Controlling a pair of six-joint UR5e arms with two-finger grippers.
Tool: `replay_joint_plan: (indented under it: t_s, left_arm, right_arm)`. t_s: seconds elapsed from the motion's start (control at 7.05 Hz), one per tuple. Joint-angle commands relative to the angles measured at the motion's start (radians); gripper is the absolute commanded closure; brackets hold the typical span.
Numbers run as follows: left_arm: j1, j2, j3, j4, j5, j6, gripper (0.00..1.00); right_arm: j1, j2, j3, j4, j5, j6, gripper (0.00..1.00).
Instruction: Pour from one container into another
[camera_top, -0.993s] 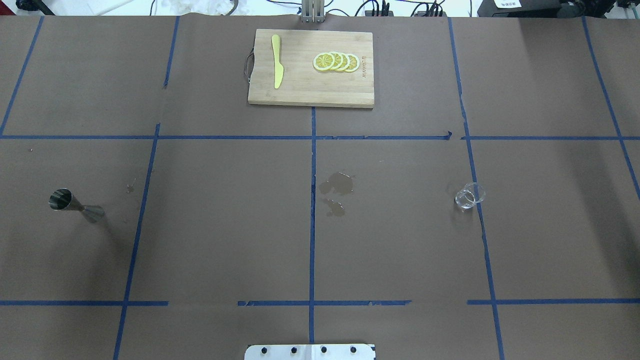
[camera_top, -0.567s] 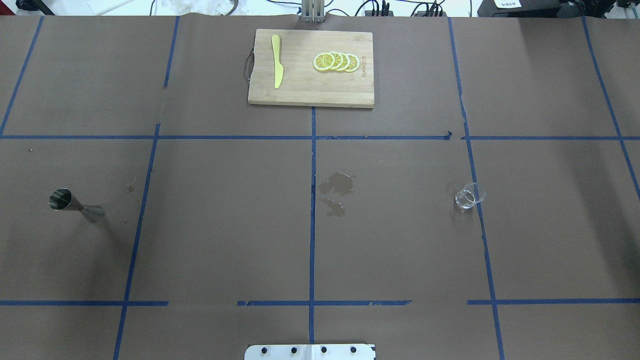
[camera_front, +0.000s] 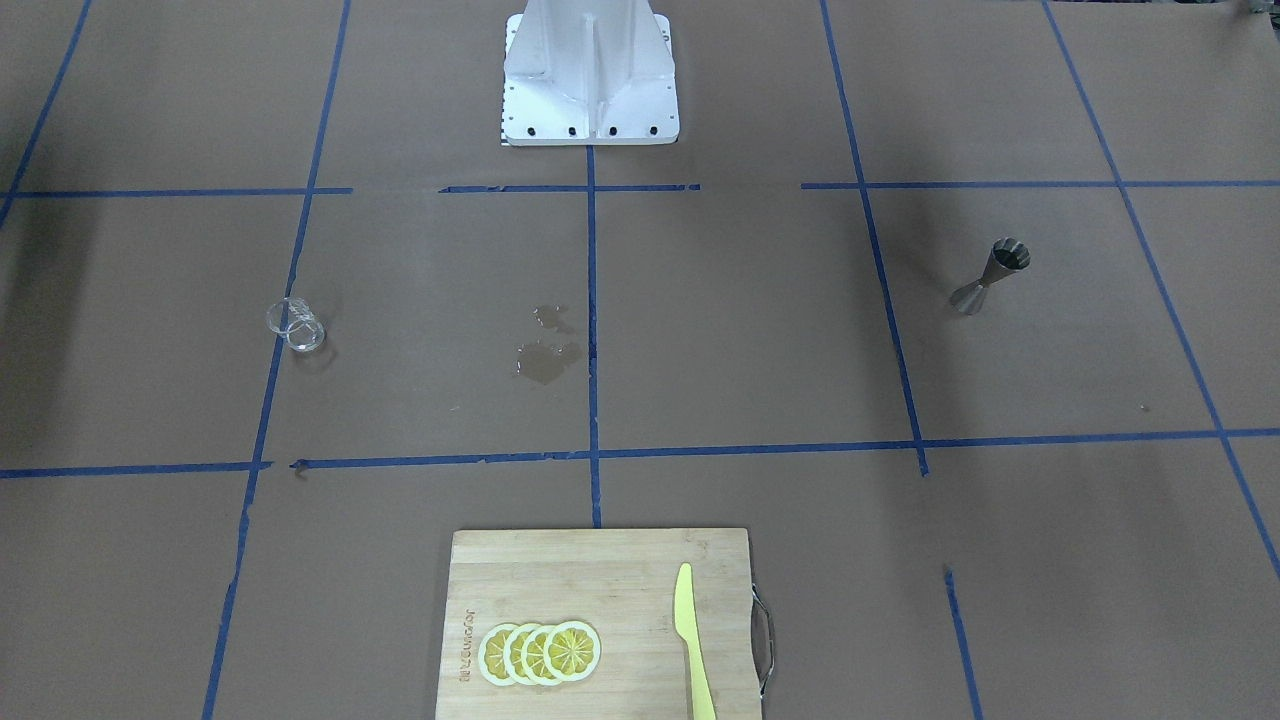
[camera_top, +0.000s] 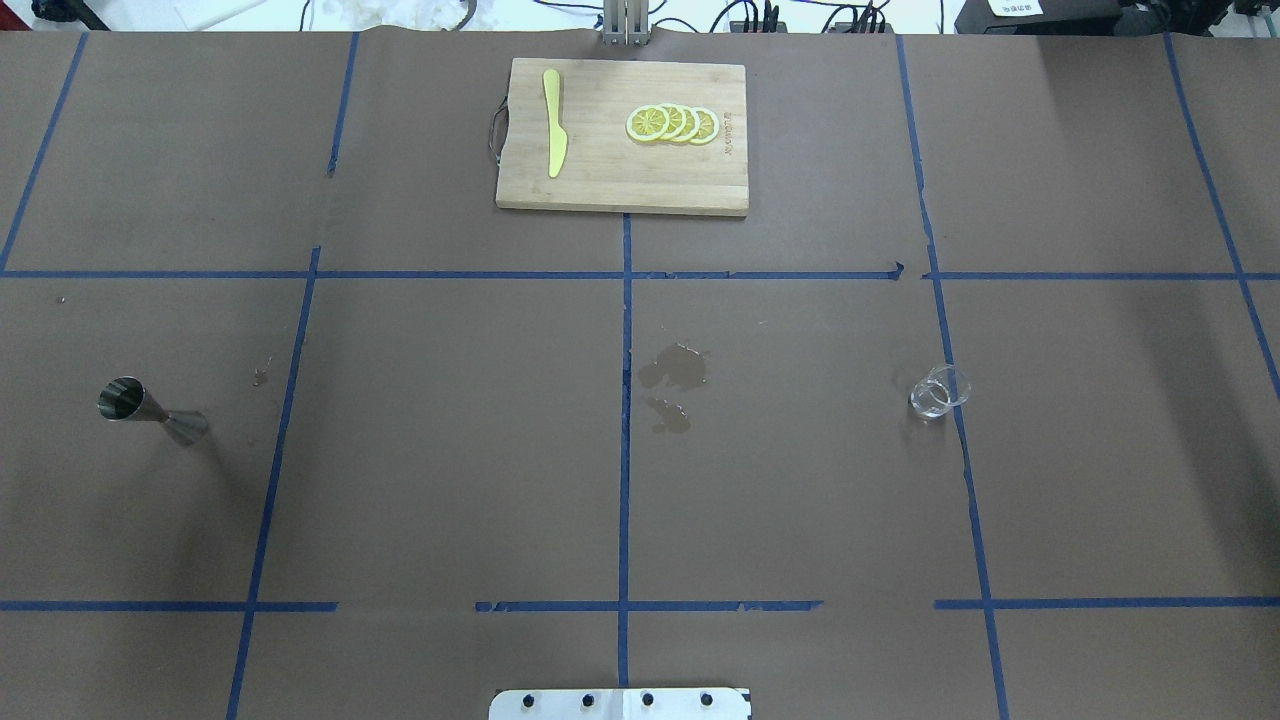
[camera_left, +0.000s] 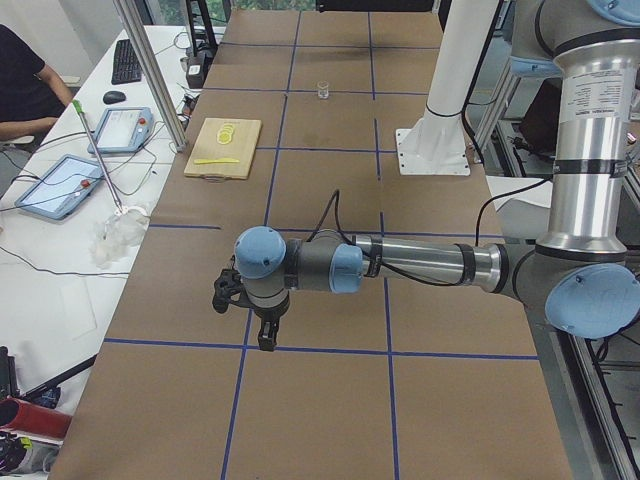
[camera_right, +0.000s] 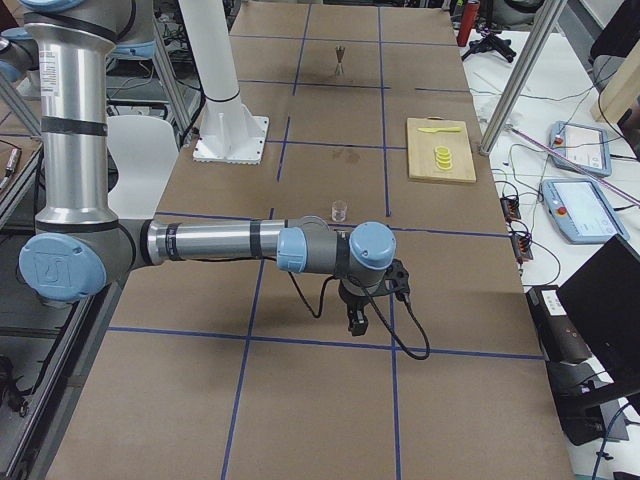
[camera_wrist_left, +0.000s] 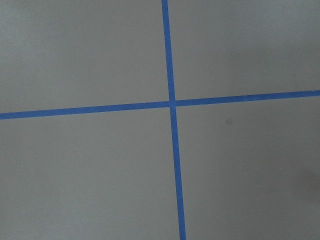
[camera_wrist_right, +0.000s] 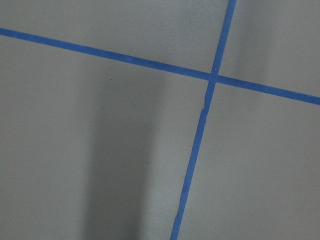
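Observation:
The clear glass cup (camera_top: 938, 392) stands on the brown paper at the right of the overhead view; it also shows as cup (camera_front: 296, 327), cup (camera_left: 322, 90) and cup (camera_right: 339, 210). The steel jigger (camera_top: 150, 410) stands upright far to the left, also seen as jigger (camera_front: 990, 275) and jigger (camera_right: 341, 60). My left gripper (camera_left: 267, 340) hangs over the table near its left end. My right gripper (camera_right: 357, 320) hangs a short way from the cup, toward the table's right end. Both show only in the side views, so I cannot tell whether they are open or shut.
A wooden cutting board (camera_top: 620, 180) at the far edge carries a yellow knife (camera_top: 553, 125) and lemon slices (camera_top: 672, 123). Two wet patches (camera_top: 678, 368) mark the paper at the centre. The robot base (camera_front: 590, 70) stands at the near edge. A person (camera_left: 20, 80) sits by the side table.

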Motion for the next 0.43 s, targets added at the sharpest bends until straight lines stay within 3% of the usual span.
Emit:
replay_joint_plan:
  t_s: [0.0,0.28]
  left_arm:
    - [0.000,-0.002,0.000,0.000,0.000,0.002,0.00]
    - [0.000,-0.005,-0.003,0.003,0.000,0.002,0.00]
  right_arm:
    - [0.004,0.000,0.001,0.000,-0.001,0.001,0.00]
    - [0.004,0.000,0.000,0.000,-0.001,0.001,0.00]
